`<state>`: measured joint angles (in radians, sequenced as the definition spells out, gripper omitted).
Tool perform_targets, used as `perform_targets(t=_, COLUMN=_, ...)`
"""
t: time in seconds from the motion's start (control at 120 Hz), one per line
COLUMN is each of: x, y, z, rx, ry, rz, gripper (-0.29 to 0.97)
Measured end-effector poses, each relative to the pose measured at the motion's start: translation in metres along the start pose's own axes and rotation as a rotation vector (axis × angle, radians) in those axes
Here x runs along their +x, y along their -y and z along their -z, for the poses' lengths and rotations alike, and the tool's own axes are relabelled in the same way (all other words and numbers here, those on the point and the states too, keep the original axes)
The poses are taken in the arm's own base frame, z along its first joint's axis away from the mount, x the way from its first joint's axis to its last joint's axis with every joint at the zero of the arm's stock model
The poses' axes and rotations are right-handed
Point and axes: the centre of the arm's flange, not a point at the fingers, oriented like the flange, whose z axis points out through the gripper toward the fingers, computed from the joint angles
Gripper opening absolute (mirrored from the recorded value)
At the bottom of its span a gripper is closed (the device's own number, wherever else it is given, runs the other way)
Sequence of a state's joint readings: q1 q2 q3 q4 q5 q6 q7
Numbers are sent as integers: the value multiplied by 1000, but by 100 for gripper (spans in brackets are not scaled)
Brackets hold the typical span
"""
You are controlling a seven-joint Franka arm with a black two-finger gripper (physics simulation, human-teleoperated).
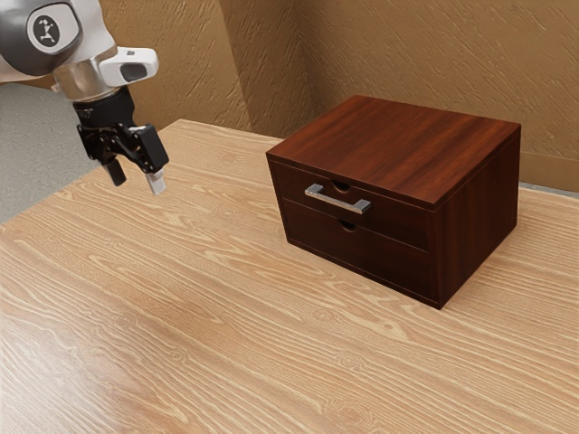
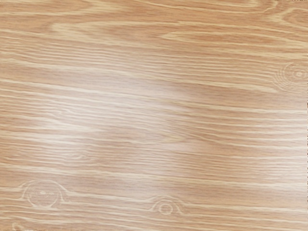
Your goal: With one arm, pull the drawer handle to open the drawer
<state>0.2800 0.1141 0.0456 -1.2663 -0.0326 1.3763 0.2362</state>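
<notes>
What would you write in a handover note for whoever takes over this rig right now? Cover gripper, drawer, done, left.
Gripper: open, empty, above the table at the exterior view's left, well apart from the cabinet.
Upper drawer: looks shut; its silver handle untouched.
Done: nothing yet.
Left: reach the handle, grip it, pull the drawer open.

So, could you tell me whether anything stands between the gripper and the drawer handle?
Nothing visible does. The gripper hangs over the table at the exterior view's left, and only bare wood lies between it and the handle.
</notes>
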Motion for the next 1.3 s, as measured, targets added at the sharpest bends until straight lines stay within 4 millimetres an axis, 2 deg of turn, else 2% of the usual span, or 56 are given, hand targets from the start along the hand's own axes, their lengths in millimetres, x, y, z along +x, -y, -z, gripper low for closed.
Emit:
perform_targets(t=0.133, x=-1, y=2, z=-1, rx=-8, ry=2, rz=21, gripper=68)
perform_targets(t=0.167, x=-2, y=2, z=4, rx=-5, ry=-9, rz=20, gripper=68)
perform_targets(t=0.225, x=-14, y=-6, z=52, rx=18, ry=-109, rz=-24, gripper=68)
perform_targets(t=0.267, x=-24, y=-19, z=86, rx=30, ry=-186, rz=-100, gripper=68)
perform_targets(t=0.3, x=-27, y=-36, z=102, rx=33, ry=-231, rz=-193, gripper=68)
perform_targets(t=0.4, x=-26, y=-92, z=118, rx=31, ry=-291, rz=-536, gripper=68)
perform_targets(t=0.45, x=-24, y=-111, z=116, rx=23, ry=-296, rz=-687, gripper=68)
perform_targets(t=0.508, x=-23, y=-120, z=115, rx=7, ry=-308, rz=-823, gripper=68)
perform_targets(t=0.575, x=-21, y=-114, z=112, rx=-1, ry=-314, rz=-926, gripper=68)
perform_targets(t=0.633, x=-11, y=-98, z=94, rx=-18, ry=-288, rz=-974, gripper=68)
perform_targets(t=0.675, x=5, y=-86, z=73, rx=-33, ry=-264, rz=-1003, gripper=68)
perform_targets(t=0.725, x=15, y=-80, z=62, rx=-22, ry=-261, rz=-1051, gripper=68)
perform_targets(t=0.783, x=15, y=-83, z=49, rx=-10, ry=-256, rz=-1113, gripper=68)
perform_targets(t=0.883, x=-9, y=-92, z=27, rx=36, ry=-274, rz=-1207, gripper=68)
perform_targets(t=0.958, x=-13, y=-96, z=19, rx=91, ry=-314, rz=-1274, gripper=68)
perform_targets(t=1.083, x=-4, y=-104, z=21, rx=186, ry=-386, rz=-1379, gripper=68)
perform_targets(t=1.167, x=8, y=-106, z=15, rx=226, ry=-412, rz=-1435, gripper=68)
perform_targets(t=1.3, x=23, y=-118, z=-23, rx=256, ry=-424, rz=-1513, gripper=62)
